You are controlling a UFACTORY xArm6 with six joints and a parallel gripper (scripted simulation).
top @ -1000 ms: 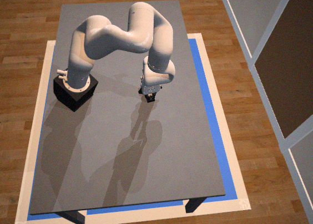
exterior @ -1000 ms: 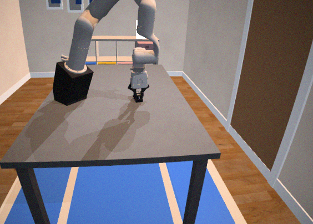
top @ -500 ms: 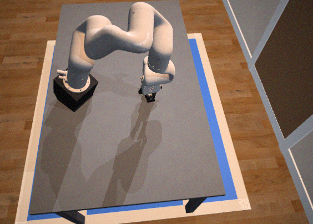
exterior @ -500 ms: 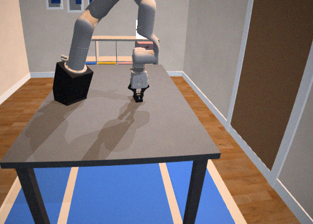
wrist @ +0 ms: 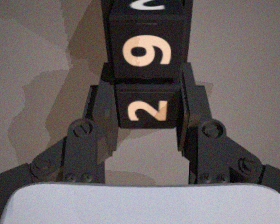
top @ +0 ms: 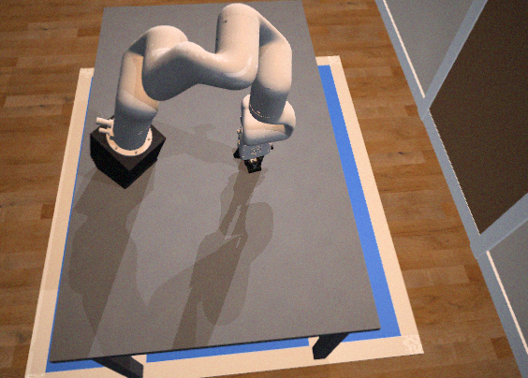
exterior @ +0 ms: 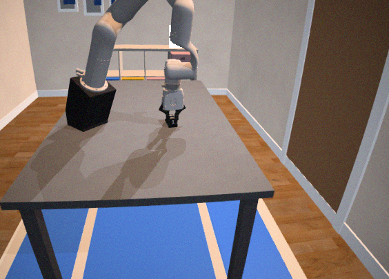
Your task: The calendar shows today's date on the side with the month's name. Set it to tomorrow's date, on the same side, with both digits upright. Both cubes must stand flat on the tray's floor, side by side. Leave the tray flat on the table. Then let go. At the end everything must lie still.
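In the wrist view my gripper (wrist: pixel 148 106) is shut on a black cube (wrist: pixel 148 108) whose upper face shows a cream 2. Right beyond it a second black cube (wrist: pixel 148 50) shows a 9 on its upper face. The digits appear turned from this view. In the top and exterior views the gripper (top: pixel 253 163) (exterior: pixel 171 119) points straight down near the table's middle, and the small black calendar (top: pixel 254 169) (exterior: pixel 171 125) under it is mostly hidden. I cannot tell whether the held cube is lifted.
The arm's black base block (top: pixel 125 155) (exterior: pixel 89 103) stands at the table's left. A shelf (exterior: pixel 145 63) stands against the back wall beyond the table. The table's right edge (top: pixel 346 187) is some way off from the gripper.
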